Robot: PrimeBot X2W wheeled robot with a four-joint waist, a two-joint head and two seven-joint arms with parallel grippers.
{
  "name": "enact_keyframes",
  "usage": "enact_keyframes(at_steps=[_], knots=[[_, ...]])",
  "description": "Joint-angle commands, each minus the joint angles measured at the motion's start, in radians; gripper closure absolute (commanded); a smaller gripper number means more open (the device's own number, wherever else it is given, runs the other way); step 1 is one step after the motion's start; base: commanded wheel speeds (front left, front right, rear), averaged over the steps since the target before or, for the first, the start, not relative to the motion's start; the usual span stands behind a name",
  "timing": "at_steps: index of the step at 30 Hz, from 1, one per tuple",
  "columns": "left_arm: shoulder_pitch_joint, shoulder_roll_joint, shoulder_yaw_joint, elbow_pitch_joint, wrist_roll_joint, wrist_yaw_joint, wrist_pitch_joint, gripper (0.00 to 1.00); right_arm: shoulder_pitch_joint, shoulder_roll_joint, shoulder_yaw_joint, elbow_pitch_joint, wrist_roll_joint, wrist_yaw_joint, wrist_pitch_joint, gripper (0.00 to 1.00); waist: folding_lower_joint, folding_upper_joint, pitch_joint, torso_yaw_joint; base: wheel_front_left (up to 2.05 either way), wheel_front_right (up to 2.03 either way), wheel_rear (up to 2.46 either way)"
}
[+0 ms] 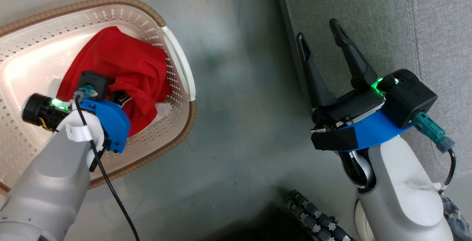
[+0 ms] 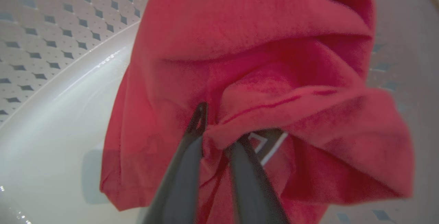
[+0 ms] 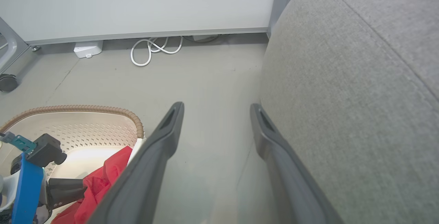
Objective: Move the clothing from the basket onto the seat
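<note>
Bunched red clothing (image 1: 121, 67) lies in the cream basket (image 1: 180, 67) with the brown rim, at the left of the head view. My left gripper (image 1: 105, 91) reaches down into it, fingertips buried in cloth. The left wrist view shows its fingers (image 2: 192, 138) nearly together with a fold of the clothing (image 2: 240, 45) pinched between them, a white stripe beside them. My right gripper (image 1: 320, 38) hangs open and holds nothing, at the front edge of the grey seat (image 1: 398, 19). The right wrist view has the right gripper (image 3: 216, 110), seat (image 3: 360, 97) and basket (image 3: 103, 109).
Bare grey floor (image 1: 239, 86) separates the basket from the seat. By the far wall lie a coiled white cable (image 3: 151, 50), a small white box (image 3: 88, 49) and a caster wheel (image 3: 7, 81). My base's dark rollers (image 1: 317, 219) sit at the bottom.
</note>
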Motion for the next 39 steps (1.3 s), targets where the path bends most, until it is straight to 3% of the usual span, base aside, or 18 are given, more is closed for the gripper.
enact_keyframes(at_steps=[1, 19, 30, 39], knots=[[-0.015, -0.002, -0.008, 0.005, -0.007, -0.002, -0.007, 1.00, -0.013, 0.001, 0.000, 0.003, 0.002, 0.000, -0.005, 0.00, -0.0001, 0.0001, -0.003, 0.001, 0.00, 0.00, 0.00], [0.009, -0.060, -0.057, 0.030, -0.081, -0.002, -0.046, 1.00, -0.008, 0.001, -0.019, 0.024, -0.034, 0.000, 0.005, 0.00, -0.0001, 0.0001, -0.093, 0.054, 0.00, 0.00, 0.00], [0.080, -0.130, -0.095, 0.034, -0.147, -0.002, -0.112, 1.00, 0.042, 0.001, -0.028, 0.071, -0.053, 0.000, 0.037, 0.00, -0.0001, 0.0001, -0.327, 0.138, 0.00, 0.00, 0.00], [0.158, -0.177, -0.149, -0.039, -0.218, -0.002, -0.141, 1.00, 0.125, 0.000, -0.042, 0.122, -0.075, 0.000, 0.076, 0.00, -0.0001, 0.0001, -0.586, 0.231, 0.00, 0.00, 0.00]])
